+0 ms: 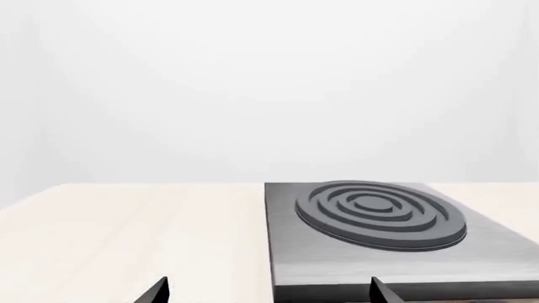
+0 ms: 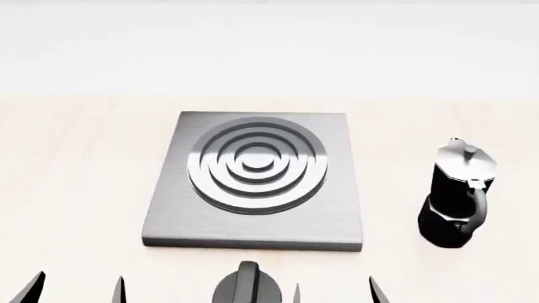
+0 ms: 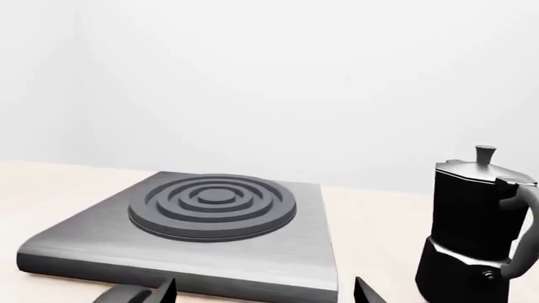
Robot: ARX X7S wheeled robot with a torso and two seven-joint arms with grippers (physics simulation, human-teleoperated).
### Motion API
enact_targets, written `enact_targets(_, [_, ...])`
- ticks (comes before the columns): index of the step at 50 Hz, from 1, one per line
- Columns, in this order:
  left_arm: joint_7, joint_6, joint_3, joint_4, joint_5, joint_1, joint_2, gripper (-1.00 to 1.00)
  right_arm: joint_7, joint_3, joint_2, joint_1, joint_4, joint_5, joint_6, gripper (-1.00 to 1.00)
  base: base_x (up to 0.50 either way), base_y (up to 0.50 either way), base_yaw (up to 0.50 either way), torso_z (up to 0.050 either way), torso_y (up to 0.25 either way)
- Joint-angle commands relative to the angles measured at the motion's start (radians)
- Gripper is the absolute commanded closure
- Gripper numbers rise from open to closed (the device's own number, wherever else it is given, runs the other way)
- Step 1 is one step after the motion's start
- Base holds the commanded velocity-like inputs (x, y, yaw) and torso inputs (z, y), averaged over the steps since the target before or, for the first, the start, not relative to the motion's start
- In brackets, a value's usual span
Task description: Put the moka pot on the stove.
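**Both grippers spread and empty; moka pot stands right of the stove**

The left gripper [image 2: 76,289] sits at the near left edge of the head view, only its two dark fingertips [image 2: 30,287] showing, set well apart with nothing between them. Its own wrist camera shows the same: two black tips [image 1: 156,291] spread wide over the pale table [image 1: 126,233], aimed toward the stove's near left corner, touching nothing.

The right gripper [image 2: 335,291] is at the near edge, right of centre, with its thin fingertips [image 2: 377,290] likewise parted and empty. From the right wrist camera its tips [image 3: 364,291] frame the stove's near right corner, with the slab stretching beyond them.

Between the two grippers, at the near edge, lies a black round knob [image 2: 246,287] with a ridge across it, just in front of the stove's near side.

The stove [image 2: 329,221] is a flat brushed grey slab lying in the middle of the light wooden table, its raised concentric burner rings [image 2: 255,164] centred toward its far half. Nothing stands on it.

The moka pot [image 2: 455,202] stands upright on the table to the right of the stove, near it but apart, roughly level with the slab's near half. Its silver lid [image 2: 463,158] is closed, and its curved handle [image 2: 478,208] faces the near right.
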Motion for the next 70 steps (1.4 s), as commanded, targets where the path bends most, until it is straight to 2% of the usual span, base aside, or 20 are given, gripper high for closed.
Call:
enact_targets(1, [-0.002, -0.001, 0.002, -0.002, -0.005, 0.0, -0.004, -1.0, 0.003, -0.003, 0.002, 0.0, -0.001, 0.008, 0.002, -1.0, 0.0, 0.08, 0.0, 0.0, 0.0])
enact_targets(20, [-0.007, -0.001, 0.009, -0.005, -0.006, -0.003, -0.007, -1.0, 0.005, -0.008, 0.006, 0.001, -0.003, 0.021, 0.008, -1.0, 0.0, 0.07, 0.0, 0.0, 0.0])
enact_targets(29, [0.002, 0.004, 0.019, -0.087, -0.002, -0.071, 0.018, -1.0, 0.005, -0.006, 0.004, 0.0, -0.004, 0.044, 0.009, -1.0, 0.0, 0.0, 0.0, 0.0, 0.0])
enact_targets(40, [-0.007, 0.003, 0.022, -0.102, 0.005, -0.073, 0.017, -1.0, 0.01, -0.007, 0.005, 0.0, -0.006, 0.047, 0.014, -1.0, 0.0, 0.0, 0.0, 0.0, 0.0])
enact_targets(41, [0.271, -0.06, -0.284, -0.06, 0.222, -0.012, 0.248, -1.0, -0.269, 0.302, -0.221, -0.028, -0.038, -0.18, 0.129, -1.0, 0.0, 0.0, 0.0, 0.0, 0.0])
enact_targets(42, [0.268, -0.048, -0.279, -0.09, 0.219, -0.035, 0.249, -1.0, -0.272, 0.303, -0.228, -0.048, -0.026, -0.152, 0.068, -1.0, 0.0, 0.0, 0.0, 0.0, 0.0])
enact_targets(49, [0.252, -0.041, -0.255, -0.1, 0.206, -0.031, 0.233, -1.0, -0.241, 0.284, -0.207, -0.03, -0.049, -0.167, 0.12, -1.0, 0.0, 0.0, 0.0, 0.0, 0.0])
enact_targets(70, [0.214, -0.037, -0.215, -0.104, 0.182, -0.031, 0.203, -1.0, -0.201, 0.301, -0.125, 0.13, -0.184, -0.192, 0.461, -1.0, 0.0, 0.0, 0.0, 0.0, 0.0])
